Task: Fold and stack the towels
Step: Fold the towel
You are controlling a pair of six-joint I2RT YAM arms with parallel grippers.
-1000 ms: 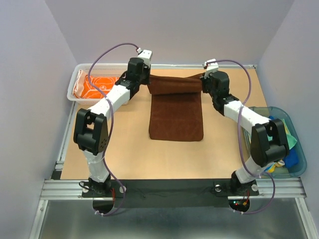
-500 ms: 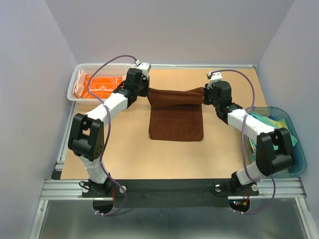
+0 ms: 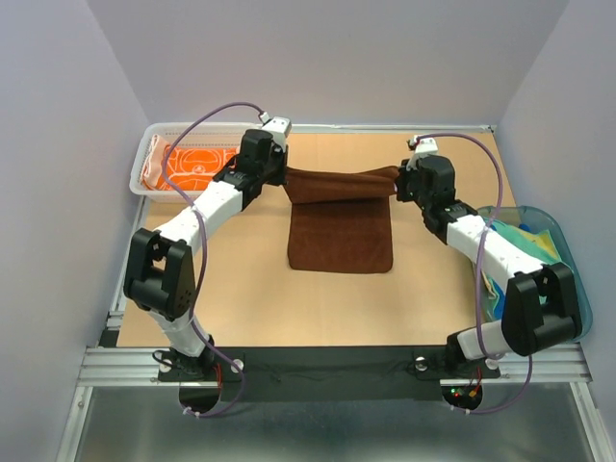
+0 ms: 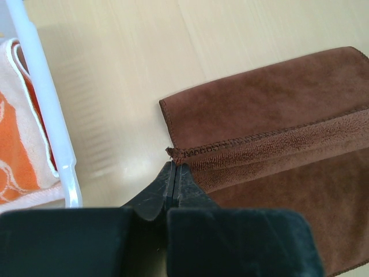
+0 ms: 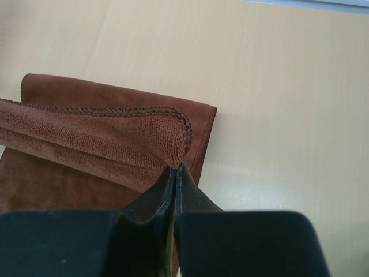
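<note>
One brown towel [image 3: 340, 236], two robot arms [image 3: 217, 197] [image 3: 481, 245]. Left of that towel, one basket [image 3: 138, 178] with one orange towel [image 3: 197, 166]; right, one tub [image 3: 577, 279], cloths [image 3: 527, 243] uncountable.

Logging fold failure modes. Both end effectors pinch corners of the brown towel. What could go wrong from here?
1. The left end effector and right end effector grip only the corner tips of the dark brown terry towel; one may slip out.
2. The lifted edge sags between them, so the fold may land skewed.
3. The white mesh plastic basket sits close to the left end effector and could get bumped.
</note>
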